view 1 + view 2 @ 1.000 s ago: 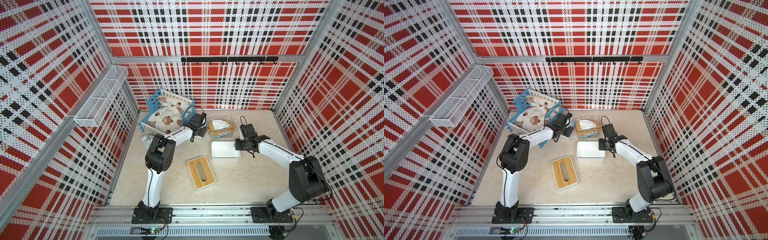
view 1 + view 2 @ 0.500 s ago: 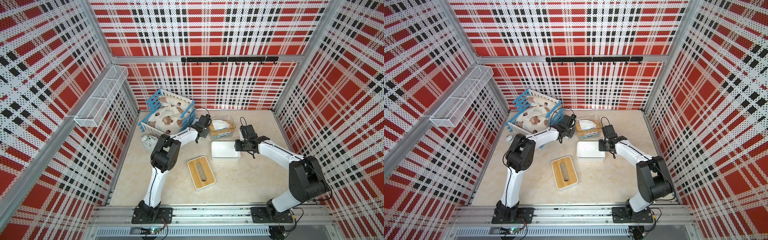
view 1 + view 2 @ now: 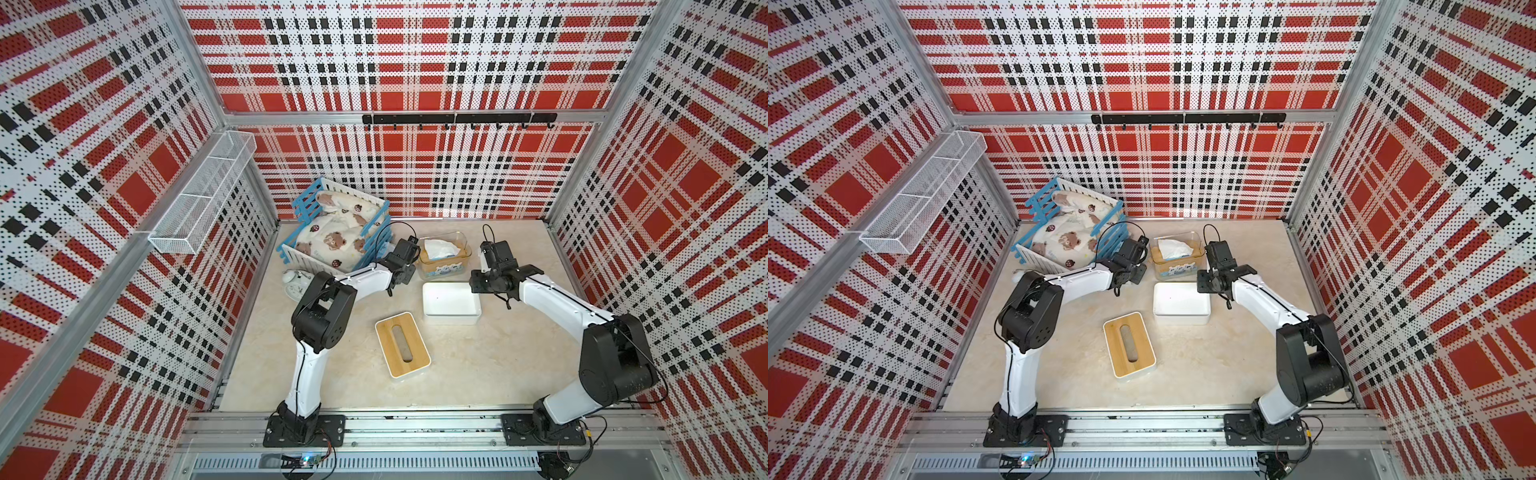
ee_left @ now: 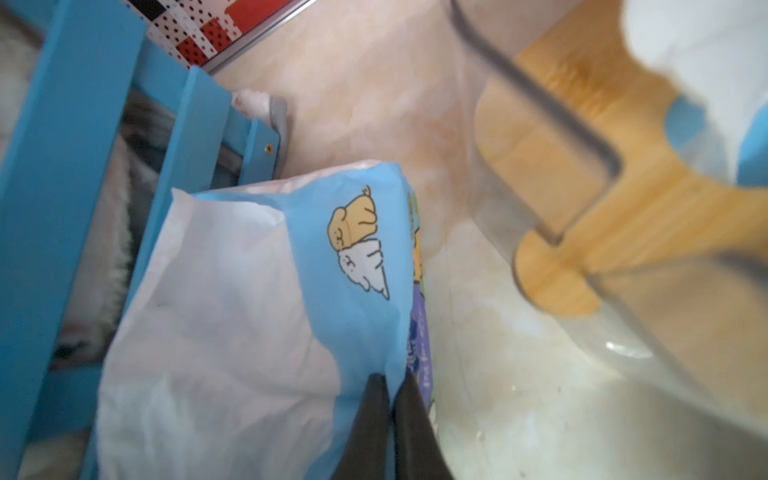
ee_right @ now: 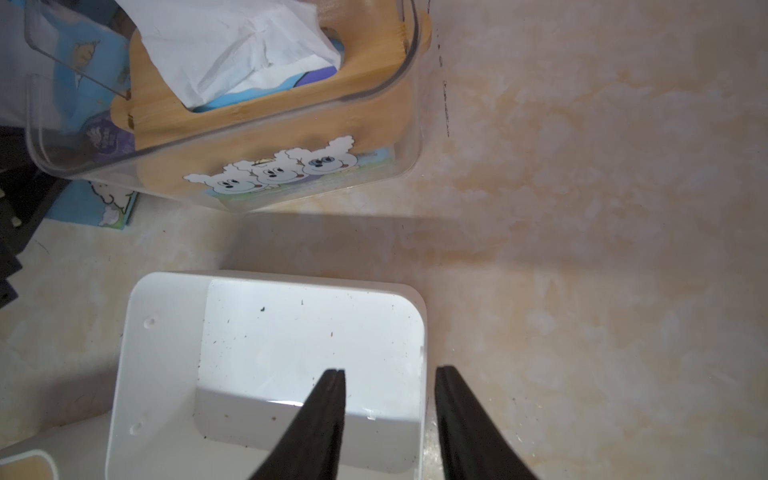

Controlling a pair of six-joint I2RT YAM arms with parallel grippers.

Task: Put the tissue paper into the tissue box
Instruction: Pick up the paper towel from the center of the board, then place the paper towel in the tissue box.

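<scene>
A light-blue-and-white tissue paper pack (image 4: 266,291) with cartoon print lies between the blue crate and a clear container. My left gripper (image 4: 390,380) is shut, pinching the pack's blue plastic edge. In both top views the left gripper (image 3: 404,253) (image 3: 1133,254) hides the pack. The white tissue box (image 3: 451,301) (image 5: 291,345) stands open and empty mid-table. Its bamboo-topped lid (image 3: 402,350) lies in front of it. My right gripper (image 5: 388,372) is open and hovers above the box's right wall, with both fingertips higher than the rim.
A clear container (image 3: 442,253) with a bamboo insert holds another tissue pack, with a white sheet sticking out. A blue slatted crate (image 3: 338,226) of printed cloth stands at the back left. A white alarm clock (image 3: 295,282) sits by the left wall, under a wire basket (image 3: 203,199).
My left gripper stayed between the crate and the clear container and closed on the tissue pack's edge. The right arm stayed over the white box.
</scene>
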